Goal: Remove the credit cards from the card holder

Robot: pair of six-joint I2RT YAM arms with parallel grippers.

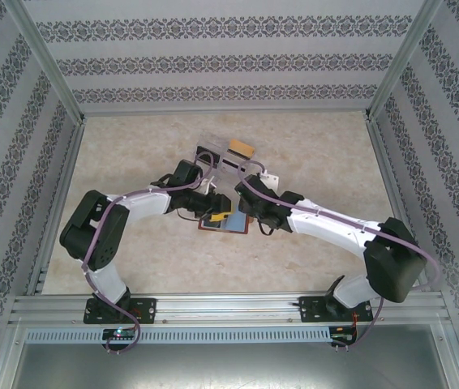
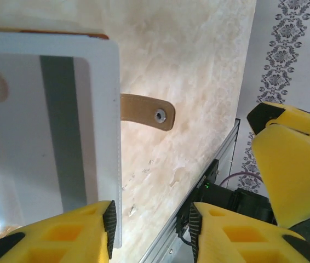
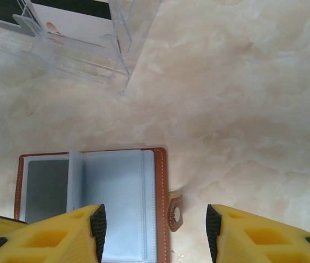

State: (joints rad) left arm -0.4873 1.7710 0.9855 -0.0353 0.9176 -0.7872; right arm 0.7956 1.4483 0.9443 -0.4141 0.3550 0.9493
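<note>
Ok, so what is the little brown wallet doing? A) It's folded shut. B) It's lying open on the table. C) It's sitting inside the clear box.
B: in the right wrist view the card holder lies spread open on the table, blue-grey inside facing up, apart from the clear tray.
</note>
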